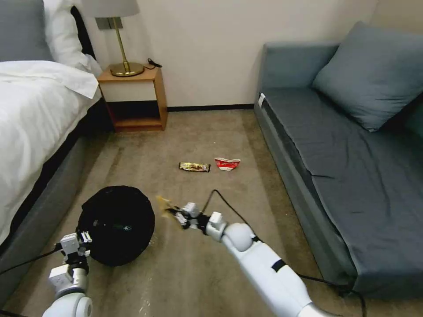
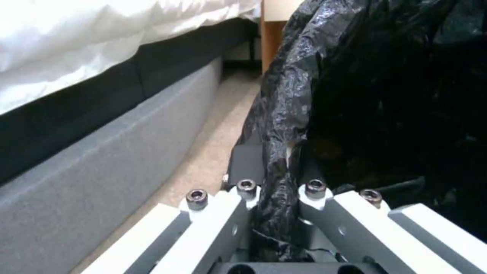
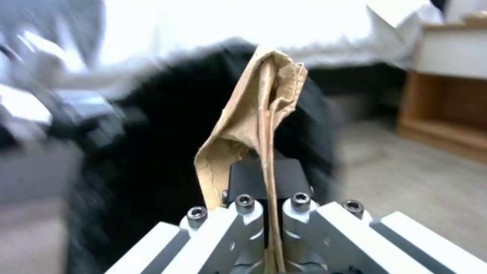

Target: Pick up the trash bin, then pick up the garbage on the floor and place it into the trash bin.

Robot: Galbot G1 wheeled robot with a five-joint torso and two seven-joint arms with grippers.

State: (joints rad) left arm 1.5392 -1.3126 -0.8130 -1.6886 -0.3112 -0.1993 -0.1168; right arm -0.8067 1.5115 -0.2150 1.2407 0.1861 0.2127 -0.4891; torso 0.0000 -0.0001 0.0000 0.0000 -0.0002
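The trash bin (image 1: 116, 224), round and lined with a crinkly black bag (image 2: 385, 95), hangs tilted at lower left, its mouth facing me. My left gripper (image 1: 83, 237) is shut on the bin's rim and bag (image 2: 276, 182). Just right of the bin, my right gripper (image 1: 176, 215) is shut on a piece of crumpled tan paper (image 1: 164, 205), which stands up between the fingers (image 3: 261, 114) in front of the bin (image 3: 167, 144). Two more pieces of garbage lie on the carpet farther off: a gold-brown snack wrapper (image 1: 194, 167) and a crushed red-and-white carton (image 1: 227, 164).
A bed (image 1: 31, 114) with white sheets runs along the left, its grey base (image 2: 101, 152) close beside the bin. A blue-grey sofa (image 1: 348, 154) fills the right. A wooden nightstand (image 1: 134, 99) with a brass lamp (image 1: 123, 44) stands by the far wall. Carpet lies between.
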